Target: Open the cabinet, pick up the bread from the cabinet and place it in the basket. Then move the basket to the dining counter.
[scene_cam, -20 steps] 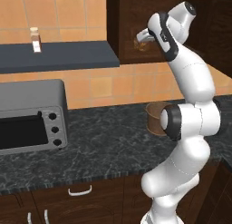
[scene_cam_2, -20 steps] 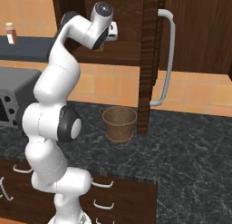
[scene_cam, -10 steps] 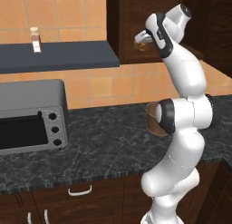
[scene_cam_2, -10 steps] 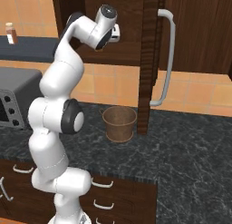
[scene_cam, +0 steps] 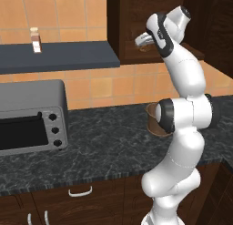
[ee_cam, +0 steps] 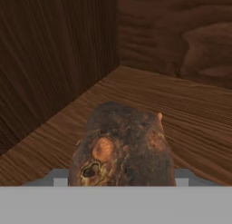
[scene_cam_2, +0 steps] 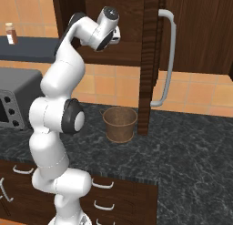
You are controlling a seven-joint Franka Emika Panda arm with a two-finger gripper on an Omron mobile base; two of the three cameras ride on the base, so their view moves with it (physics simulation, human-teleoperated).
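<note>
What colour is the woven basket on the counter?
Brown; the round woven basket shows best in the right base view.

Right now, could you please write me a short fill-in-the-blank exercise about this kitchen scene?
1. The cabinet door stands ____.
2. The bread lies on the cabinet's wooden ____.
3. The basket stands on the ____ speckled counter.
4. The small bottle stands on the shelf above the ____ oven.

Missing words: open; shelf; black; toaster
</note>
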